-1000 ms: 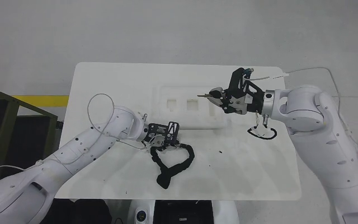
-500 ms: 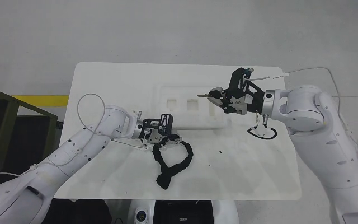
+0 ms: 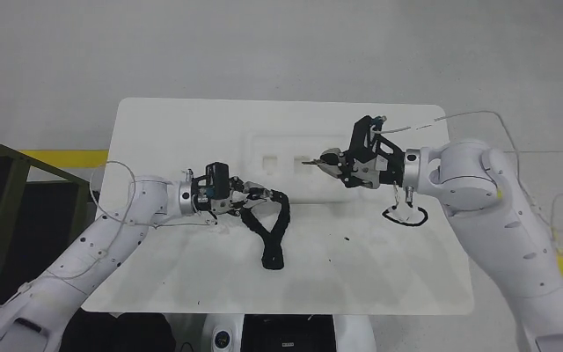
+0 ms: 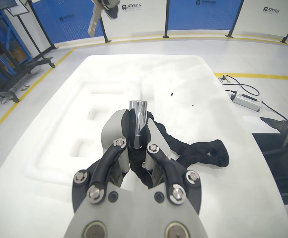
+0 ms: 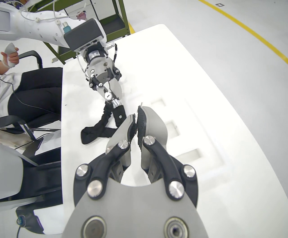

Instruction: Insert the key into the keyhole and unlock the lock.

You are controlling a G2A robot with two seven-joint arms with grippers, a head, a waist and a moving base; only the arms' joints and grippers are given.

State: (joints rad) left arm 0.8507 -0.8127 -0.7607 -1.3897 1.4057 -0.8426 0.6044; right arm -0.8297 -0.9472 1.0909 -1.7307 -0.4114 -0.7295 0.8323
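**Above the white table, key and lock are held apart**

Over the near left part of the white table (image 3: 176, 132), the left gripper (image 4: 135, 126) is clamped on the head of the lock (image 3: 273, 231), a chain in a black fabric sleeve with a short polished chrome cylinder (image 4: 137, 119) at its end. The cylinder stands out past the fingertips, pointing away from the wrist. The sleeve hangs from the jaws, runs in a narrow loop over the tabletop and ends in a folded tip toward the front edge. The keyhole cannot be made out for certain from these angles.

The right gripper (image 3: 332, 161) pinches the small silver metal key (image 3: 310, 162) between closed fingers. The blade sticks out level toward the other arm, above the white foam tray with rectangular recesses (image 3: 290, 187). In the left wrist view the key (image 4: 94, 19) hangs in the air, well beyond the cylinder and off to one side of its line.

Key tip and lock head are near each other but not touching, with only open air between them above the tray's near left corner. A bare strip of table lies between the sleeve's tip and the front edge. A thin black cord loop (image 3: 406, 214) hangs from the right arm's wrist, well apart from the lock.
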